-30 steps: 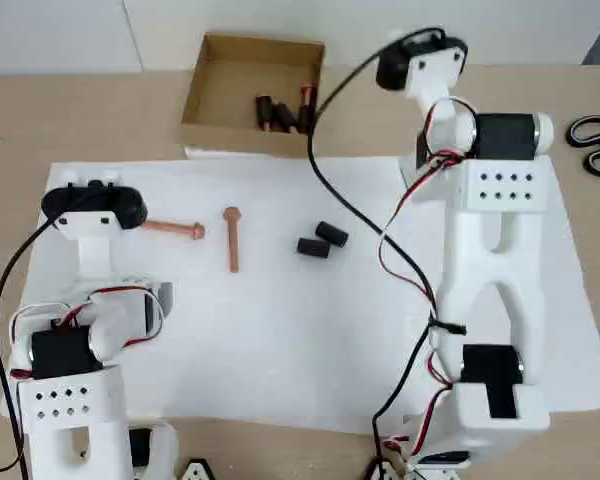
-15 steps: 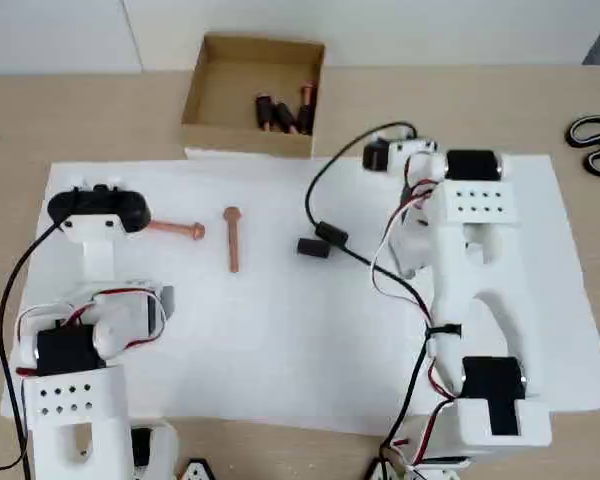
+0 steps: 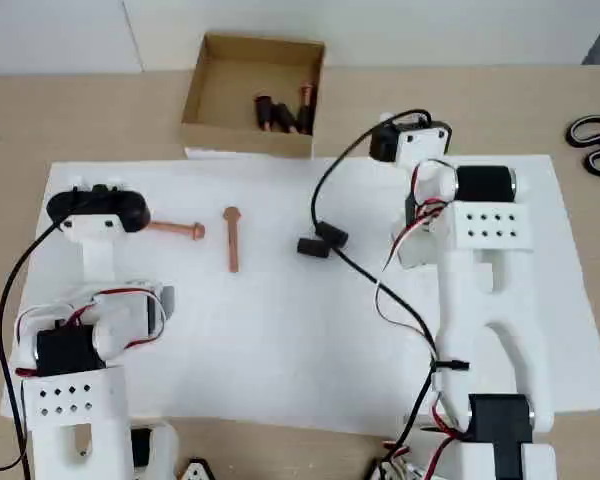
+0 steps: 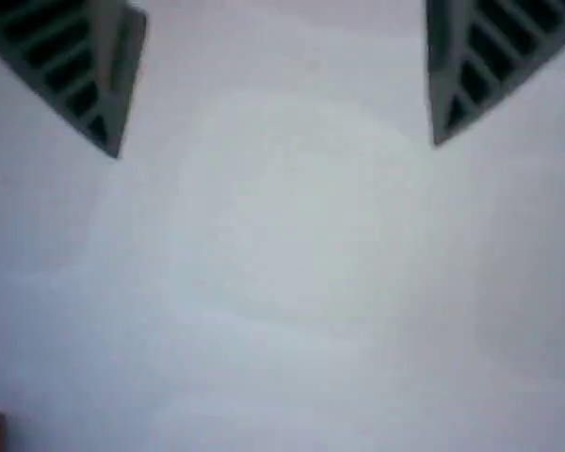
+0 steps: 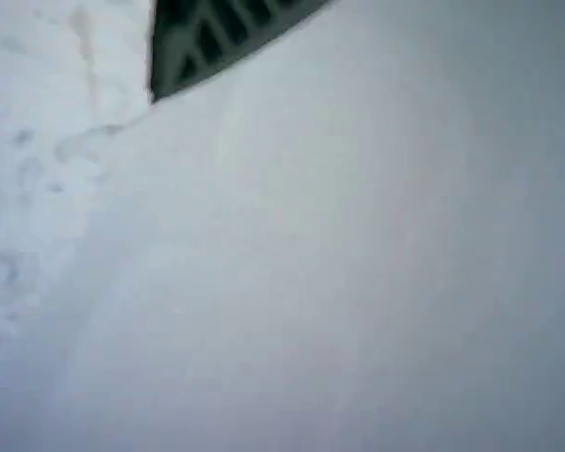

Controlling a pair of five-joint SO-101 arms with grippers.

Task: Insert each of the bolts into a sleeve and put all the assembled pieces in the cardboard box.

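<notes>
The left fingers (image 4: 75,56) are gaping wide, holding nothing. The nearest bolt (image 3: 172,229) is lying just beside them, shaft end pointing at them.

We've got the high cam looking down over the whole table (image 3: 80,110). Both wrist cams sit close above the same white sheet (image 3: 280,340).

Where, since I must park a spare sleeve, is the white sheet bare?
The white sheet is bare between the two arms, on the bases' side of the bolts and sleeves. So is the left half of the cardboard box. Crowded: around the sleeves, under a cable.
</notes>
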